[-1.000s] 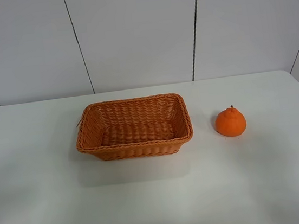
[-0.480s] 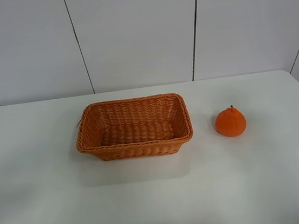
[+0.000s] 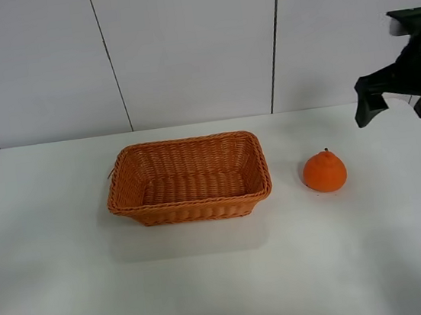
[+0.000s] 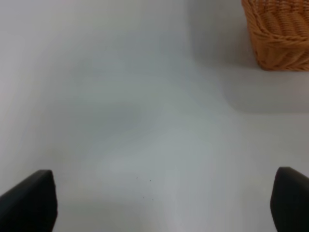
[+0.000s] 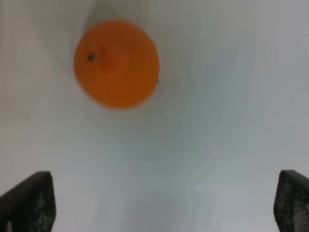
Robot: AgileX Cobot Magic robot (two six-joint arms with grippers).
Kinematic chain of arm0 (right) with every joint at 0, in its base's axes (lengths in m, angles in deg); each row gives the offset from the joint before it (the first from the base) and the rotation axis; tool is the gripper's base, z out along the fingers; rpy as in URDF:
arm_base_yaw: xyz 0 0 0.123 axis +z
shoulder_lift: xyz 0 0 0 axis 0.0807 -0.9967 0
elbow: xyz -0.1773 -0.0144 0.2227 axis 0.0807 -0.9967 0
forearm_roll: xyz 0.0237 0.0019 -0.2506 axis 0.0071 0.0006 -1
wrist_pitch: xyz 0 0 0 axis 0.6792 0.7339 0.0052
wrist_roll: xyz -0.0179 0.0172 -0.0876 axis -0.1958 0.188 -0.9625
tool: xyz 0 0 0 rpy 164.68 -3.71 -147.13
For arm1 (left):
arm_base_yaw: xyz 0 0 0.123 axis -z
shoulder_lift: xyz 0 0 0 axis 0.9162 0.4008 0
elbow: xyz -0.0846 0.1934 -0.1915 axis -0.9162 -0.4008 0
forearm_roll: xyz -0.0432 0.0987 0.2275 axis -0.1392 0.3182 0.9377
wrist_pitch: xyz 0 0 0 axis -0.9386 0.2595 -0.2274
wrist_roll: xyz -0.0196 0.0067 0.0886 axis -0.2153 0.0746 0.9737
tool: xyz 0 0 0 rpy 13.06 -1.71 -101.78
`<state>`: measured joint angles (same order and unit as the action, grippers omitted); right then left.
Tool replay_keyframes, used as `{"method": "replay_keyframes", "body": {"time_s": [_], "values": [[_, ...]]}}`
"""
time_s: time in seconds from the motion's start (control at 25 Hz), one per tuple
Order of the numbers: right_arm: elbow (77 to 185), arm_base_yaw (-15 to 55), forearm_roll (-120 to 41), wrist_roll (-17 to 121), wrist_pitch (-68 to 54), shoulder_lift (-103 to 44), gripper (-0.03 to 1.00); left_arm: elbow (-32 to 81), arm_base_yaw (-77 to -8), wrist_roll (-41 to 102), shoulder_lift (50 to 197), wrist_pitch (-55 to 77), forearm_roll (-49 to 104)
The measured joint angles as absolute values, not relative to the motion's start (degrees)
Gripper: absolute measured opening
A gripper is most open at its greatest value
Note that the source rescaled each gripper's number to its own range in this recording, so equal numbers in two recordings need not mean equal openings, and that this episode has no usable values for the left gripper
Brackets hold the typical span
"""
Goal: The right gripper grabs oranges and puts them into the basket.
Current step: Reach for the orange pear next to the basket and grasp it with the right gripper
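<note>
High view: the bright orange, bumpy-necked fruit (image 3: 324, 172) sits on the white tabletop (image 3: 225, 278), near the rectangular woven wicker basket (image 3: 184, 142) but apart from it. The black two-fingered right gripper (image 3: 395, 106) hangs above and beyond it, jaws apart.

Left wrist view: the left gripper (image 4: 159, 203) has its jaws wide apart over the tabletop near a basket corner.

Right wrist view: the fruit lies off-centre beyond the jaws. On a straight descent, one finger could knock it rolling.

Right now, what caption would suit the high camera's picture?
An orange sits on a white table right of an empty basket, the right gripper hovering open near the view's right edge.
</note>
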<state>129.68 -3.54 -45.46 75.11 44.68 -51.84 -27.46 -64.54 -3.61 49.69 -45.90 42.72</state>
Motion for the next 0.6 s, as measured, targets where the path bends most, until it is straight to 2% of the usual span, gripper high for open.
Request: {"method": "replay_keyframes", "body": {"time_s": [0.28,0.6], "values": [[145.5,-2.8,-42.5,73.6,51.5,-69.3,1.00,-27.5,-64.5,-3.6,49.7,-45.9,42.7],[148.1,3.8,-43.5,71.8,51.5,-73.7,1.00,-27.5,-64.5,-3.6,49.7,-45.9,42.7]]}}
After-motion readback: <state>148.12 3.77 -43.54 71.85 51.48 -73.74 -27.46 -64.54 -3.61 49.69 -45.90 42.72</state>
